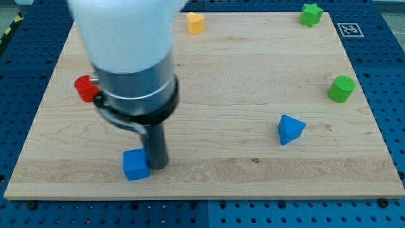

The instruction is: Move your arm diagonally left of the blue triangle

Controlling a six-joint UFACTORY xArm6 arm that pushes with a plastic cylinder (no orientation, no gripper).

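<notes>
Left to right on the table (209,69): red block (83,88) at left edge, blue cube (135,164) w/ the tip (158,166) touching its right side, yellow block (195,22) up top. Blue triangle (290,129) sits well right of the tip; green star (311,14) top right, green cylinder (342,88) at right. No jaws on this arm, just the rod, holding nothing.

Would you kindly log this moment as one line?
my tip: beside blue cube | blue triangle: far right, untouched | task: pending
</notes>
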